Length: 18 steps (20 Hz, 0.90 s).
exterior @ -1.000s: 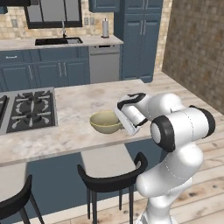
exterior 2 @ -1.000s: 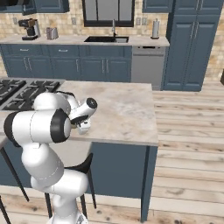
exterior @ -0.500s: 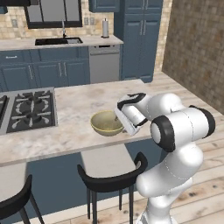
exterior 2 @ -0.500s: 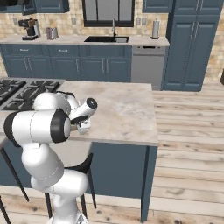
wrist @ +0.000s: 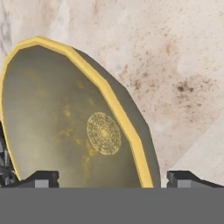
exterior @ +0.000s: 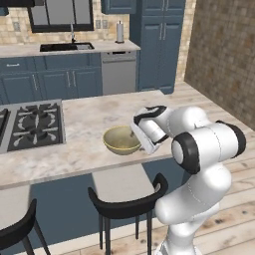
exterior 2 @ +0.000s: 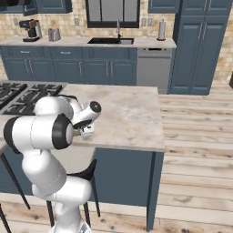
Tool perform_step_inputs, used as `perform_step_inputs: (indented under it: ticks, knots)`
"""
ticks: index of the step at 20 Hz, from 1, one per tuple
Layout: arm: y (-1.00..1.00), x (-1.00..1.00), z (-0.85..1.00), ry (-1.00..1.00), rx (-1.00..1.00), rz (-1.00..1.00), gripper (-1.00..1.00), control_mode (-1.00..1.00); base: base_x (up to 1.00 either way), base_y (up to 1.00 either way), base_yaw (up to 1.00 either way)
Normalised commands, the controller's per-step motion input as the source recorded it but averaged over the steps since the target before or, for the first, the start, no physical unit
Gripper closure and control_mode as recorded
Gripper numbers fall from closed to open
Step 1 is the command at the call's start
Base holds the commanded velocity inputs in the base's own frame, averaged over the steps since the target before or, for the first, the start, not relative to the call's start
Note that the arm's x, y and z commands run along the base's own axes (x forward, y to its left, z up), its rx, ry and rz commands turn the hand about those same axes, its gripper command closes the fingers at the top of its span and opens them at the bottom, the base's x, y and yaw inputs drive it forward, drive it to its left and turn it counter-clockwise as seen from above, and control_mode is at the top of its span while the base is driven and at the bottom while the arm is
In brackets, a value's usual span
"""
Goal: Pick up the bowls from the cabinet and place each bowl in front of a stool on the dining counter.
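Bowl (exterior: pixel 121 141) is olive-beige, yellow-rimmed, round, deep, upright.

The bowl (exterior: pixel 121 140) sits on the dining counter (exterior: pixel 84 119), right of the cooktop (exterior: pixel 31 124), near the front edge. A stool (exterior: pixel 130 205) stands below it. The gripper (exterior: pixel 141 138) is beside the bowl's right rim.

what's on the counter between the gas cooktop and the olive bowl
Nothing: in the left base view, bare counter separates the cooktop from the bowl.
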Motion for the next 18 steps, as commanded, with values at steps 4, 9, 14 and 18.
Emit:
perform_step_inputs:
  ticks: [4,9,14,18]
  knots:
    - [0.00,-0.01,0.69,0.00,-0.05,0.00,-1.00,-1.00,0.00,0.00,0.00]
    - [-0.04,-0.15,0.88,0.00,-0.14,0.00,-1.00,-1.00,0.00,0.00,0.00]
    - [-0.08,-0.41,0.94,0.01,-0.17,0.00,-1.00,-1.00,0.00,0.00,0.00]
    - [-0.12,-0.67,0.82,0.04,-0.17,0.00,-1.00,-1.00,0.00,0.00,0.00]
